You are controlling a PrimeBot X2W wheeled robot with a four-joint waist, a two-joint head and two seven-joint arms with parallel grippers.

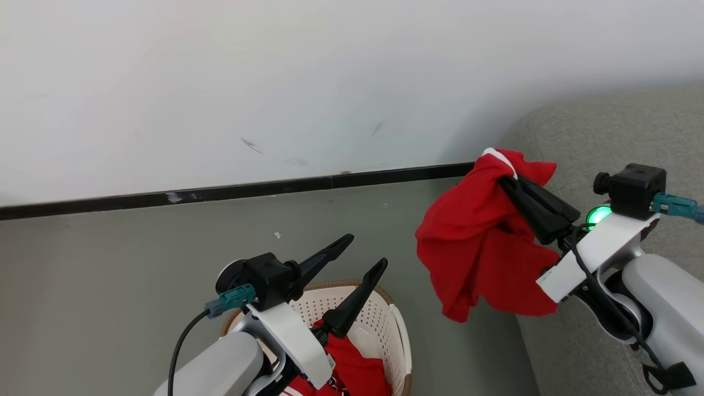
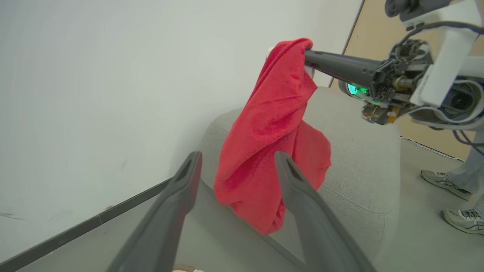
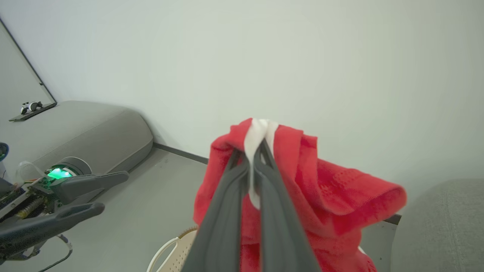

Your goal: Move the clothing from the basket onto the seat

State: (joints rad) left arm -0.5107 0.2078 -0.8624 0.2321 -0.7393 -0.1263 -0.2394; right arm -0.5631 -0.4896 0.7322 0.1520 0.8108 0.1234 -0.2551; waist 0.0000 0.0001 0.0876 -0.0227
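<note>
In the head view, we are holding our left gripper point(image 1: 366, 250) spread wide and empty over the basket point(image 1: 377, 322). More red clothing point(image 1: 357, 371) is lying inside, so we judge that this arm is hovering there ready for another pick. Our right gripper point(image 1: 509, 180) is pinching a red garment point(image 1: 478, 247) tight at its top and holding it up clear of the floor point(image 1: 165, 264). It is hanging just beside the rounded end of the seat point(image 1: 605, 132) and not yet over it. We are gripping high, it seems, so that the cloth is hanging free rather than dragging. In the left wrist view, the open fingers are framing that garment, which is dangling in a long fold in front of the seat's end. A person's shoes point(image 2: 446, 183) are standing on the floor beyond. In the right wrist view, the two fingers are pressing together on a white strip point(image 3: 257, 136) of the garment. Red cloth is spilling down both sides, and the basket's rim and handle are peeking out below. We reckon the task is partly along: this piece needs carrying over the seat's edge before we let go.
</note>
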